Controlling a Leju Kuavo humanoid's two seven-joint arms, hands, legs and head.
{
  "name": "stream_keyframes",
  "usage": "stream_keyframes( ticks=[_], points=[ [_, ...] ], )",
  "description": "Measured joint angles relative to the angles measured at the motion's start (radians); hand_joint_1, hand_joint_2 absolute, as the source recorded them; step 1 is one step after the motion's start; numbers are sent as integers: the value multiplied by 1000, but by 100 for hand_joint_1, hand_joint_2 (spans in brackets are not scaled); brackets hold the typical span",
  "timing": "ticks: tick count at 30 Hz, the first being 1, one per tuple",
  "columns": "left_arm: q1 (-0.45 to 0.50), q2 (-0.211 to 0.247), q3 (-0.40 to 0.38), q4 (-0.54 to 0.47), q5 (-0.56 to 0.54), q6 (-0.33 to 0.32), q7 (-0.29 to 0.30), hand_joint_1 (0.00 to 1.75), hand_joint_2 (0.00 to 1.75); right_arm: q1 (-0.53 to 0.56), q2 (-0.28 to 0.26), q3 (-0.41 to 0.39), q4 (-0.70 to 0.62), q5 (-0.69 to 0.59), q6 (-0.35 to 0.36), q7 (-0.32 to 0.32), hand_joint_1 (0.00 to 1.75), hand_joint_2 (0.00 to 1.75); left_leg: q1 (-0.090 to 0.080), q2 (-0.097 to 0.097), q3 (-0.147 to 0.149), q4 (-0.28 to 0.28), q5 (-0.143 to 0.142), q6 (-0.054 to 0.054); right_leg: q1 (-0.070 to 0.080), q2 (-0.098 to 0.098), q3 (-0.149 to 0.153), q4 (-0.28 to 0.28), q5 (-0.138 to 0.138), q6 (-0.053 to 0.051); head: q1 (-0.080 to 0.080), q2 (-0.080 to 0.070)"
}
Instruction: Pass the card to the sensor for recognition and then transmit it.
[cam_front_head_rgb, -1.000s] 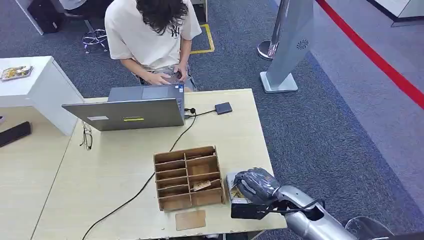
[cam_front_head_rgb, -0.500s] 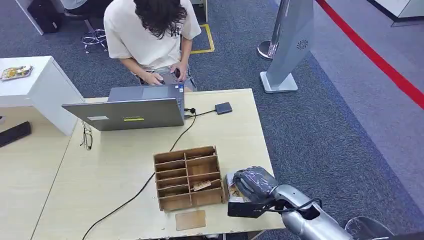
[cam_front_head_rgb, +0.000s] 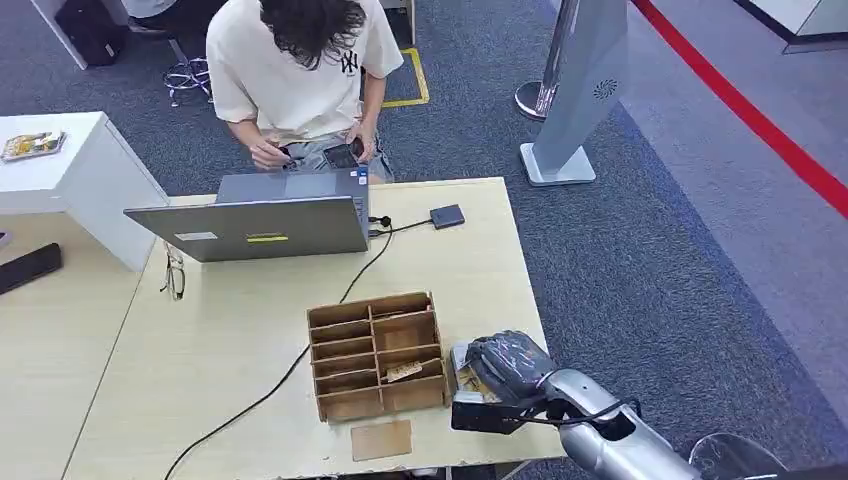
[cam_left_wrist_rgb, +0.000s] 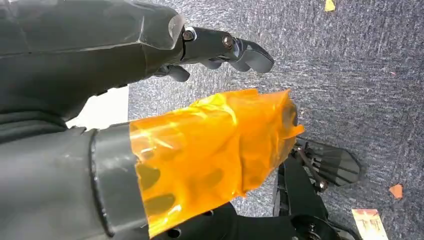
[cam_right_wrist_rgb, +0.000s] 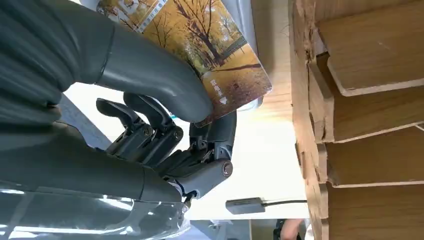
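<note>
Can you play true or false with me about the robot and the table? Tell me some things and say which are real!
1. The right robot hand pinches a card with yellow trees on it. True.
2. The wooden box is on the floor. False: it sits on the table.
3. The person is behind the laptop. True.
4. The laptop is shut flat. False: its lid stands open.
5. The left robot hand holds a card. False: it holds nothing and hangs above the carpet.
</note>
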Motion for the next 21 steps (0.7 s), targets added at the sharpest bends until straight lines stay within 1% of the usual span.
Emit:
stream_keyframes(
  ticks=[21],
  points=[
    [0,0,0,0,-2,-1,0,0,0,0,0,0,0,2,0,0,175,175,0,0,0,0,0,0,0,0,0,0,0,0,0,0]
  ],
)
